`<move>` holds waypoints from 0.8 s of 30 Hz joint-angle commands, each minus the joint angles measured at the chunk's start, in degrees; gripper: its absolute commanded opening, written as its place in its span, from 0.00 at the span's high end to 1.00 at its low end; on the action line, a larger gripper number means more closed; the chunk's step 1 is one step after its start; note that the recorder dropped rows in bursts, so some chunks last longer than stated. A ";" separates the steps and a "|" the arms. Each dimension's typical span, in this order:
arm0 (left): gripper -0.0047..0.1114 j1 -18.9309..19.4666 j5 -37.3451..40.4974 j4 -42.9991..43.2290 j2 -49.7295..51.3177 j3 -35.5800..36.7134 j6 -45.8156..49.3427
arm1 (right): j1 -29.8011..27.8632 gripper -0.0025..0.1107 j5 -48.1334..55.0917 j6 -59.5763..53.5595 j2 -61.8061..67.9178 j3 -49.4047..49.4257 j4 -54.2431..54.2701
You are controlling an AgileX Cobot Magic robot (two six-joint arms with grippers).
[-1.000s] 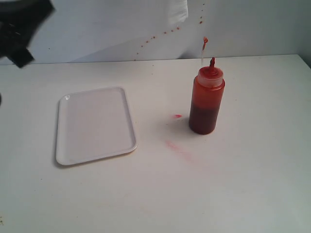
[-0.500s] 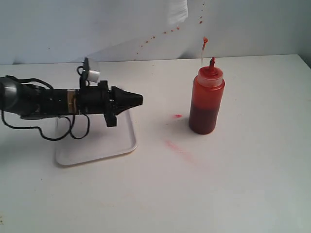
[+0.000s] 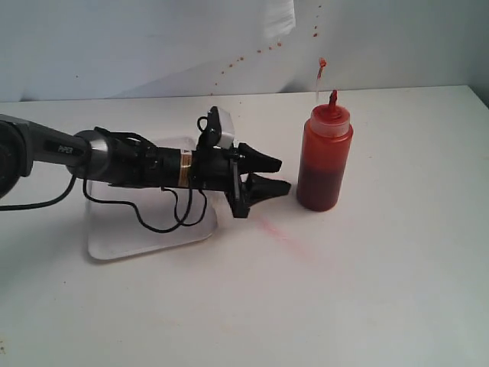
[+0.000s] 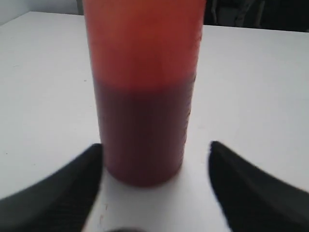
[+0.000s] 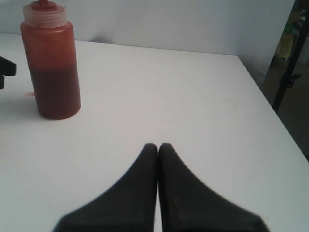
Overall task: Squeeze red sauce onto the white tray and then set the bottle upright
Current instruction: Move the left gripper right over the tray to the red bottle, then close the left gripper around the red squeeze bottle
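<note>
Our left jaws sit parted just short of the bottle [image 3: 324, 164]; come in off-centre and we'll knock it over. Meanwhile our right jaws are shut.

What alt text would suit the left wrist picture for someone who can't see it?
A see-through bottle, its lower part dark with red sauce, stands upright on a white table. It fills the middle of the picture, just ahead of two open black jaws that are not gripping it.
</note>
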 commanded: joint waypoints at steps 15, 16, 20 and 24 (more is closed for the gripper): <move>0.06 -7.55 8.10 -17.99 0.06 -0.31 2.78 | -0.44 0.98 -0.34 -0.14 -0.39 0.23 0.36; 0.06 -7.94 9.20 -17.99 0.06 -0.31 4.60 | -0.44 0.98 -0.34 -0.14 -0.39 0.23 0.36; 0.06 -10.03 14.81 -20.18 0.06 -0.31 7.40 | -0.44 0.98 -0.34 -0.14 -0.39 0.23 0.36; 0.06 -11.51 15.71 -24.57 0.06 -0.31 7.42 | -0.44 0.98 -0.34 -0.14 -0.39 0.23 0.36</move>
